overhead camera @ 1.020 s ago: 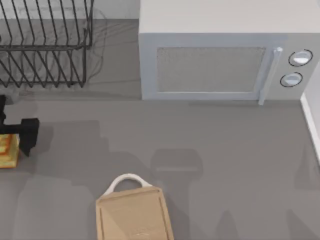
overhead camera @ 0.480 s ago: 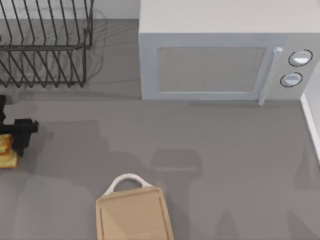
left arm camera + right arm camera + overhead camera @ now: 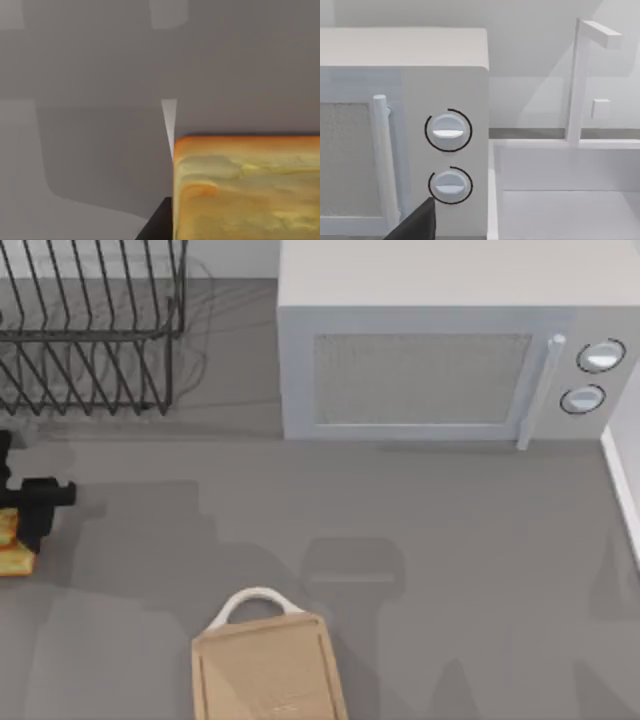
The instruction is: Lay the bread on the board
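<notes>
So the grey desk (image 3: 450, 540) has a big white microwave (image 3: 450, 360) at the far side, door shut, with two round knobs (image 3: 448, 131) on its right end. A white sink (image 3: 565, 190) with a tall faucet (image 3: 580, 75) sits just right of the microwave. Far left there's a black wire dish rack (image 3: 90, 330).

The board (image 3: 265, 670) lies at the near edge, a bit left of centre, white loop handle (image 3: 255, 602) pointing to the far side, nothing on it.

The left gripper (image 3: 20, 515) is way over at the left edge of the desk, and the bread (image 3: 12, 545) is right there with it, well apart from the board. In the left wrist view the bread (image 3: 247, 187) sits right up against a dark finger (image 3: 157, 222), so the jaws look to be pinching it.

The right arm is parked off toward the microwave's knob side; can't tell how its jaws stand.
</notes>
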You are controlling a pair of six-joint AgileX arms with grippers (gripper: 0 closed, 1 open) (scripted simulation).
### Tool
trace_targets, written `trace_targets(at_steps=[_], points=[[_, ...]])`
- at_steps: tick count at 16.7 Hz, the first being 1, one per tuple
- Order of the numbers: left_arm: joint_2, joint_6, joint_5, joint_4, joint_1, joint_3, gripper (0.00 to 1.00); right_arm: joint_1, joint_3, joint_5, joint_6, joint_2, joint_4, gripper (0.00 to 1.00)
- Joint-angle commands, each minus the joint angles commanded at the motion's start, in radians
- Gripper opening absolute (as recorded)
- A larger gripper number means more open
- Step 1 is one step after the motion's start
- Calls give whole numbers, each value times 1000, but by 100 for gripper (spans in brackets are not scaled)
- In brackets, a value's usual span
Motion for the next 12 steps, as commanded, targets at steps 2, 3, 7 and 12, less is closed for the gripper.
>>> trace_targets(at_steps=[2,3,7,12], points=[[0,0,0,0,0,0,0,0,0,0,0,0,0,100],[0,0,0,0,0,0,0,0,0,0,0,0,0,100],[-13,1,-1,-9,-2,7,0,0,0,0,0,0,0,100],[-66,-1,0,-157,-2,116,0,0,0,0,0,0,0,100]])
